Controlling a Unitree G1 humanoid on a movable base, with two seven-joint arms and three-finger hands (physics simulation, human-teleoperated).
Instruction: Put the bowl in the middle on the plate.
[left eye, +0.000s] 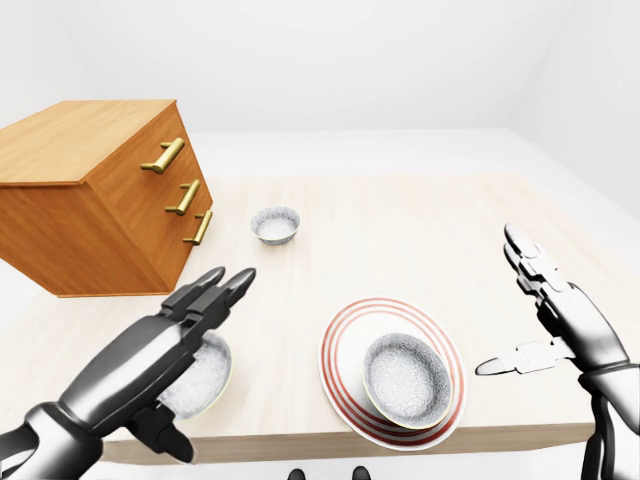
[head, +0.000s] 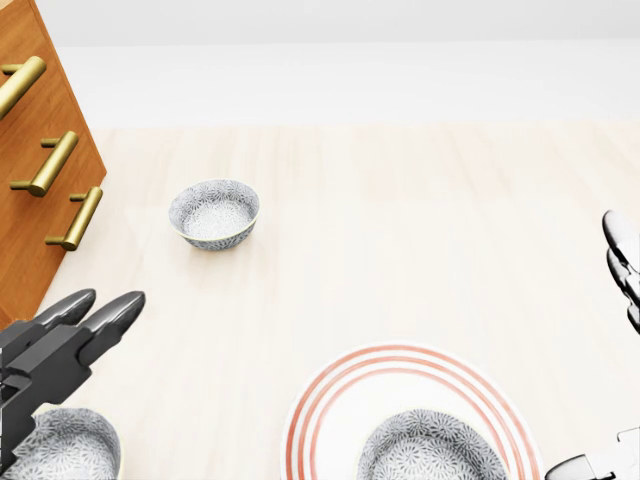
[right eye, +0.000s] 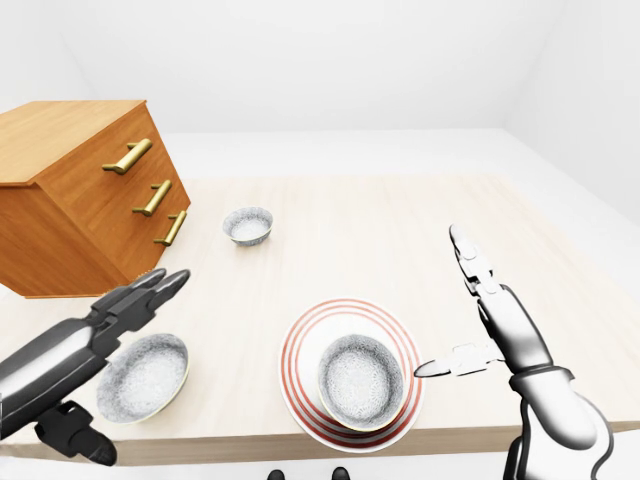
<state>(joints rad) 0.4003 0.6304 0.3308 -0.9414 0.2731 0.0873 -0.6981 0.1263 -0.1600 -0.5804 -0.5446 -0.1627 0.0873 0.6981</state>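
Fingers (left eye: 212, 292) on both hands are spread open and hold nothing. The left hand (left eye: 150, 355) hangs low at the left of the left-eye view, over the corner bowl (right eye: 148, 375), and its fingers are not closed round it. The right hand (right eye: 505, 325) is up at the right. Its thumb points toward the plate (right eye: 300, 345), but it is clear of the bowl there.

I count three bowls, all grey and speckled, and all standing upright. The bowl on the plate (right eye: 360, 380) sits inside the red rings, a bit toward the plate's bottom right side. The corner bowl is just left of the plate and does not touch it. The far bowl (left eye: 275, 224) stands alone higher up, near the chest of drawers (left eye: 90, 200).

I see one plate, white with red rings, and one wooden chest with three gold handles (left eye: 165, 157).

The plate's bottom rim comes right up to the bottom edge of the table (left eye: 420, 230). The corner bowl is close to that edge too. The chest takes up the table's left side. Between the far bowl and the plate the light wood is bare, and so is the whole right part of the table.
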